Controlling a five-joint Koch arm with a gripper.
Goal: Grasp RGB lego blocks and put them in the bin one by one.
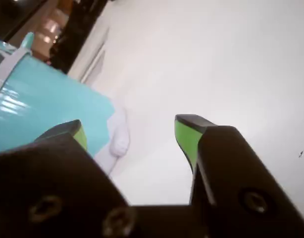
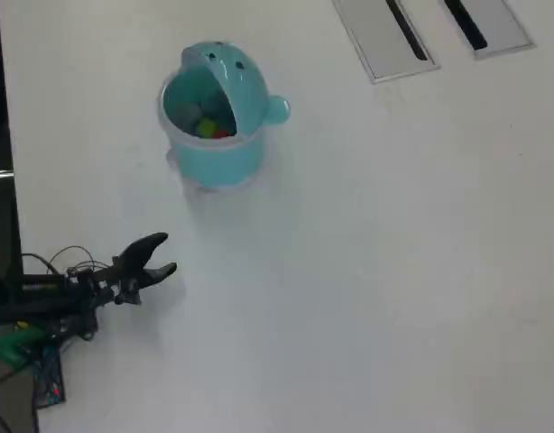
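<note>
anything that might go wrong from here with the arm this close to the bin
The open, empty pincer sits low on the table near the teal bin; a careless swing toward it could knock the bin over and spill the blocks inside. A blue block isn't clearly visible in the bin, so the count may be unsure.

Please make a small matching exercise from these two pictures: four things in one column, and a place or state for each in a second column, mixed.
Things:
1. tool
2. bin
3. blocks
4. grey panels

Places or states:
A. inside the bin
B. top right edge of the overhead view
C. open and empty
D. standing on the table, upper left of the overhead view

Pairs: 1-C, 2-D, 3-A, 4-B
</note>
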